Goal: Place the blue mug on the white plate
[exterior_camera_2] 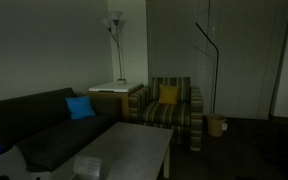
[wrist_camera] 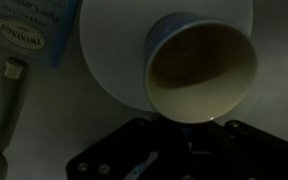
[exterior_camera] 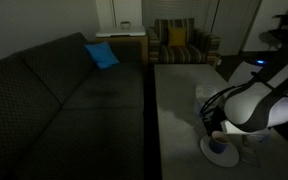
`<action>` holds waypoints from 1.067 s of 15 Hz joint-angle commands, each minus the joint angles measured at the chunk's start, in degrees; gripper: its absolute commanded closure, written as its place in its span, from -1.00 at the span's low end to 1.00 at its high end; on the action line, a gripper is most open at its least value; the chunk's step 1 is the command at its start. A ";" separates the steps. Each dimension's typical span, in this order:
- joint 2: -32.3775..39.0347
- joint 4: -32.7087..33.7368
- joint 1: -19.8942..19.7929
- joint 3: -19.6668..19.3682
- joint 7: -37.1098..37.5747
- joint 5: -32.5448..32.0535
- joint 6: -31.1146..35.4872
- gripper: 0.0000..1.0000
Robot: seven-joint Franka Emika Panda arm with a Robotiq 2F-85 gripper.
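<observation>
The blue mug (wrist_camera: 199, 60) with a pale inside sits on the white plate (wrist_camera: 114, 60), its opening facing the wrist camera; whether it stands upright or tilts I cannot tell. My gripper (wrist_camera: 184, 135) is a dark mass right at the mug's near rim, and its fingers are nearly shut, most likely gripping that rim. In an exterior view the gripper (exterior_camera: 216, 135) hangs just over the mug (exterior_camera: 217, 144) and plate (exterior_camera: 222, 156) at the near right of the grey table (exterior_camera: 179, 100). Mug and plate do not show in the other exterior view.
A light-blue printed box (wrist_camera: 24, 30) and a slim pen-like thing (wrist_camera: 9, 90) lie left of the plate. A dark couch (exterior_camera: 74, 95) with a blue cushion (exterior_camera: 101, 55) runs along the table. A striped armchair (exterior_camera: 179, 45) stands beyond it.
</observation>
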 commanded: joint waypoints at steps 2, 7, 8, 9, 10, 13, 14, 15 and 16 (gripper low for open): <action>-0.45 0.02 -0.70 1.09 -1.76 0.40 -4.11 0.93; -0.78 -0.56 1.25 -0.68 0.18 1.01 -3.61 0.93; -0.74 -0.56 1.43 -0.83 0.33 1.04 -3.34 0.24; -0.71 -0.56 1.53 -0.89 0.43 1.05 -3.26 0.22; -0.66 -0.54 1.61 -0.91 0.53 1.06 -3.26 0.09; -0.61 -0.38 1.79 -0.93 0.50 0.97 -3.36 -0.32; -0.68 -0.39 1.86 -0.94 0.50 0.96 -3.33 -0.48; -0.90 -0.56 2.08 -1.05 0.57 0.94 -3.31 -0.60; -1.22 -0.90 2.37 -1.23 0.63 0.91 -3.16 -0.76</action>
